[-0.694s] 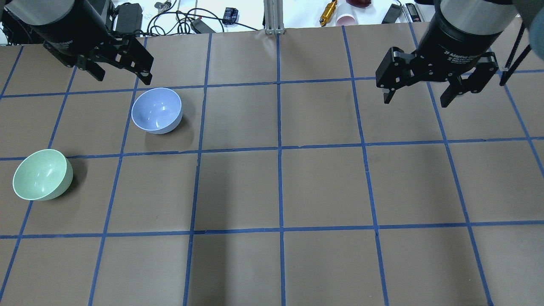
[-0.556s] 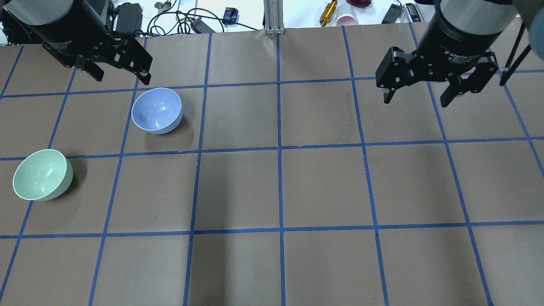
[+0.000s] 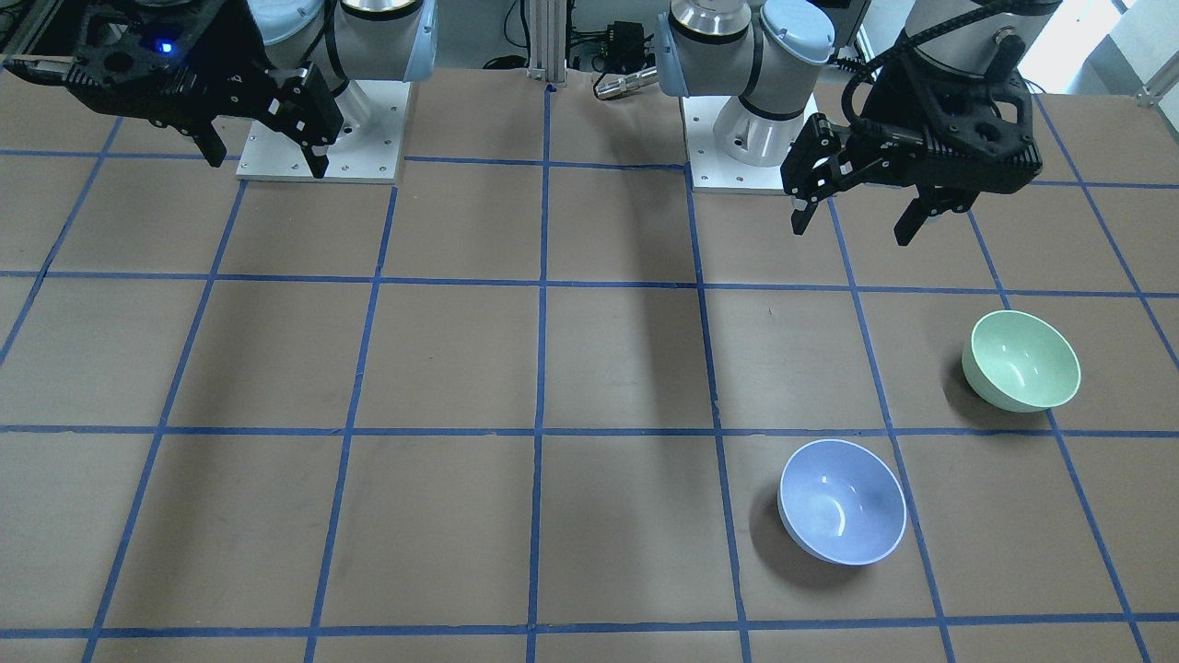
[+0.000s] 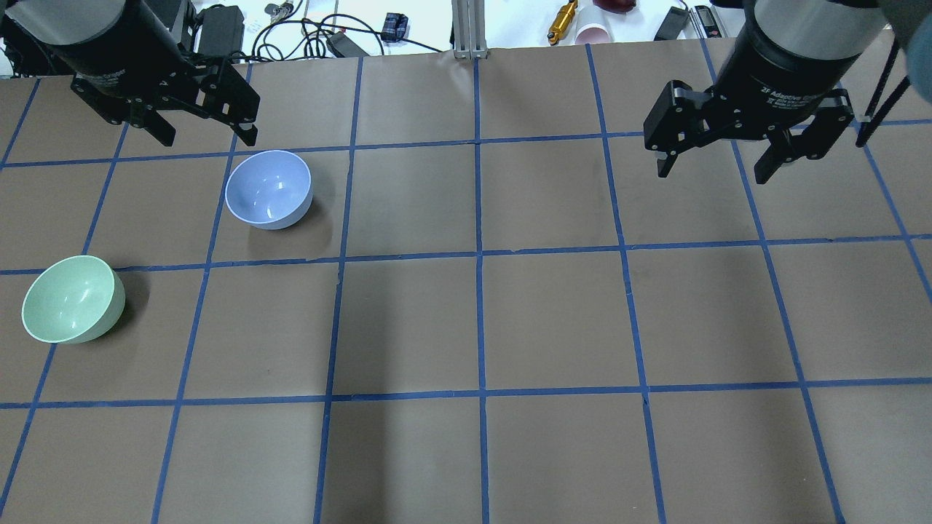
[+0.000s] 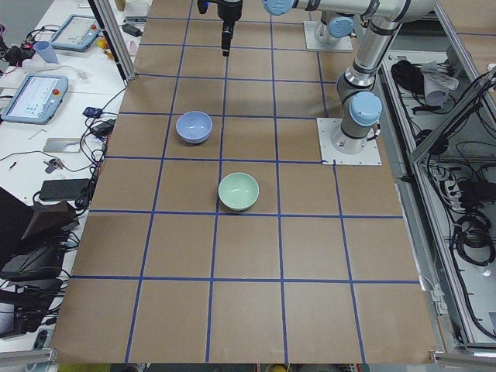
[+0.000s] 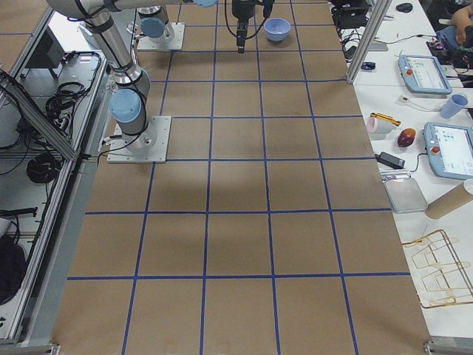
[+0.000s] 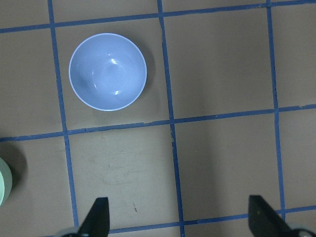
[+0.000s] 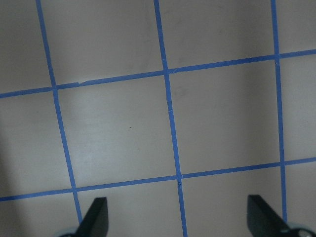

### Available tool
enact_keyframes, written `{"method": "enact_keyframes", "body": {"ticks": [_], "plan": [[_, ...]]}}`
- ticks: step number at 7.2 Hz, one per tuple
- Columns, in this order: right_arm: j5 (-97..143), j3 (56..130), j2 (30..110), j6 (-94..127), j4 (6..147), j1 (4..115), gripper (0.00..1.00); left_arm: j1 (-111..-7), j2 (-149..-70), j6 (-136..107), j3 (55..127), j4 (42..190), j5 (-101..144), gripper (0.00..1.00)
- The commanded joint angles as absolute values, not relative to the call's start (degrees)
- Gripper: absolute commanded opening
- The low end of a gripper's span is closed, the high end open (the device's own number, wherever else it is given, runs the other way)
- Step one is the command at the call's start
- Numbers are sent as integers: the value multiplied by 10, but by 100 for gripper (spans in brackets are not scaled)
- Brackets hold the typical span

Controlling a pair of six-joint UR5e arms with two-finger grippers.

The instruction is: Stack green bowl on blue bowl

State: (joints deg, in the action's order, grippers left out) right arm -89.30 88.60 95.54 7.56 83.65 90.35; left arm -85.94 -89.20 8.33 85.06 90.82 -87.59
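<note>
The green bowl (image 4: 73, 299) stands upright on the table at the near left; it also shows in the front view (image 3: 1021, 359) and the left side view (image 5: 238, 191). The blue bowl (image 4: 269, 189) stands upright one square farther and to the right, apart from the green bowl, and shows in the front view (image 3: 842, 501) and the left wrist view (image 7: 107, 71). My left gripper (image 4: 209, 136) is open and empty, raised above the table just beyond the blue bowl. My right gripper (image 4: 711, 175) is open and empty, raised over the far right of the table.
The table is brown paper with a blue tape grid (image 4: 478, 255). Beyond its far edge lie cables (image 4: 306, 33), a gold cylinder (image 4: 562, 20) and a pink cup (image 4: 593, 33), with an aluminium post (image 4: 466, 29) at the middle. The arm bases (image 3: 318, 138) stand on the robot's side.
My left gripper has not moved and stays open. The right gripper and both bowls have not moved.
</note>
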Motion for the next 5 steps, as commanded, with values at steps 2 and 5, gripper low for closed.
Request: {"method": "enact_keyframes", "body": {"ticks": [2, 5], "plan": [[-893, 886, 955, 76, 836, 904, 100, -860, -892, 83, 848, 914, -875, 100], [-893, 886, 955, 76, 837, 904, 100, -860, -893, 83, 847, 914, -875, 100]]}}
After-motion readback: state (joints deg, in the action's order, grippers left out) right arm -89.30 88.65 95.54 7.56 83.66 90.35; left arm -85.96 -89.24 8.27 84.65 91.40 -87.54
